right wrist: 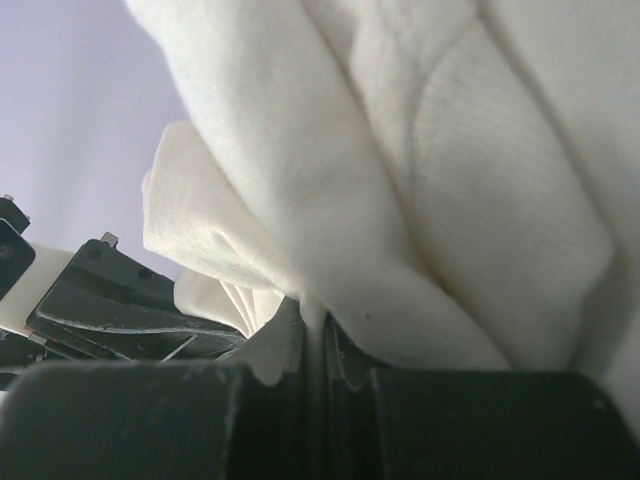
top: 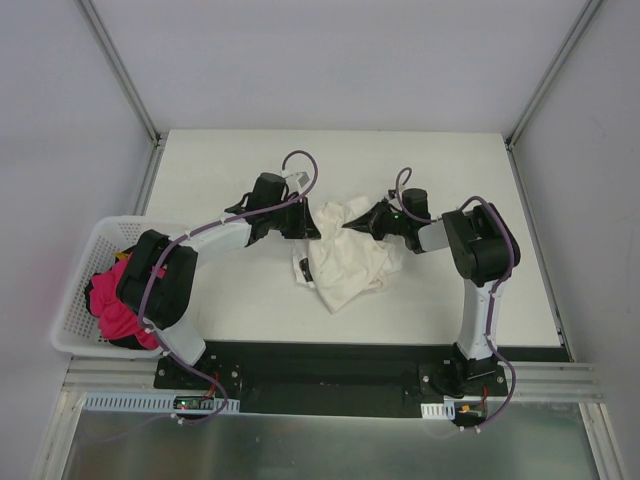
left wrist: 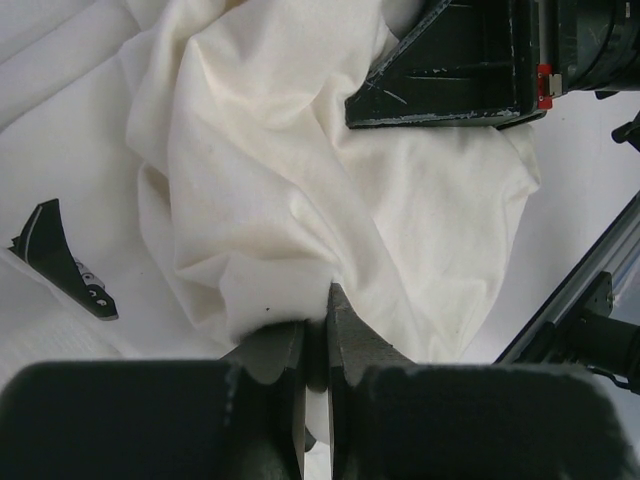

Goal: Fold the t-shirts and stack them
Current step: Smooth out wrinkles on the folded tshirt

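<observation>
Left gripper: jaws pressed together on a thin pinch of the cream-white t-shirt, at its upper left edge. Right gripper: likewise closed, with a thin pinch of the same cloth caught between the fingers. Shirt lay crumpled in the middle of the table, between the two grippers, its top bunched where they held it and its lower part on the surface. Printed t-shirt peeked out from under its left side. Left wrist view was tight; could not tell whether one layer or two was caught there. Judgement: to spread the shirt well, lift both pinches level and draw them apart evenly until the cloth hangs flat. Keep it clear of the printed shirt below so that one is not dragged along.
</observation>
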Robot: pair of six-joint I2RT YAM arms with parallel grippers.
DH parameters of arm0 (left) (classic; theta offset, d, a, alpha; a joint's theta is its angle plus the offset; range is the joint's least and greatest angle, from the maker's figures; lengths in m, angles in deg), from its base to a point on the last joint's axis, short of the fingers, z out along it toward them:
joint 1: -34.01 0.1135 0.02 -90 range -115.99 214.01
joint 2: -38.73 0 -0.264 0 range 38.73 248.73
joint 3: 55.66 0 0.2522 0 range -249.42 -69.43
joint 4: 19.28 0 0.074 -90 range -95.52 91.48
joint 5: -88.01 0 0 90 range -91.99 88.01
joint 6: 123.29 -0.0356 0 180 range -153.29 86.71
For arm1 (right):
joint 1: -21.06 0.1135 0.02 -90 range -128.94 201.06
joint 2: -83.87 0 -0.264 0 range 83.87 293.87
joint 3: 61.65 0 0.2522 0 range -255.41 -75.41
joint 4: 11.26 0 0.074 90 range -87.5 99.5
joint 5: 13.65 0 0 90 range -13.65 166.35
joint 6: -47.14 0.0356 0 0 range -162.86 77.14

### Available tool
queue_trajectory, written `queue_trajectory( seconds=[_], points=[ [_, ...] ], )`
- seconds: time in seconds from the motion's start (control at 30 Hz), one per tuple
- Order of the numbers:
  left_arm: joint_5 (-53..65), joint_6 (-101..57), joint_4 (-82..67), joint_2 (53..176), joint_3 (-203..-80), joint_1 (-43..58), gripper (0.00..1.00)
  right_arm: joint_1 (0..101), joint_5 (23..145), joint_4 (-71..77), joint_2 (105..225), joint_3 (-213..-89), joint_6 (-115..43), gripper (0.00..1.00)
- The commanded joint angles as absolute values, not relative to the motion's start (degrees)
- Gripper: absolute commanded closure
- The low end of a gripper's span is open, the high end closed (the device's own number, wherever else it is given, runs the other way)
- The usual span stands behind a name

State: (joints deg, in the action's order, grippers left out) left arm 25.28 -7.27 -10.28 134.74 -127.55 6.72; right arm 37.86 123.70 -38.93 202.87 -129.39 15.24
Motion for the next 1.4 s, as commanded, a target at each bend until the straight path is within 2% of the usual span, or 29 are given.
queue_trajectory(
  seconds=[0.0,0.43,0.8,1.37],
  points=[
    [25.0,-8.6,-11.4,134.2,-127.4,6.8,1.00,37.2,124.3,-41.5,203.9,-129.2,16.6,0.99],
    [18.6,-11.7,-9.4,131.5,-128.5,6.8,1.00,37.1,123.7,-44.7,202.0,-127.7,18.2,0.99],
    [17.7,-11.3,-8.5,130.5,-133.3,6.9,1.00,36.8,123.5,-44.8,198.5,-128.6,18.5,0.99],
    [16.9,-10.3,-8.4,131.0,-132.2,6.6,1.00,37.0,123.1,-47.7,192.2,-123.2,18.7,0.99]
  ],
)
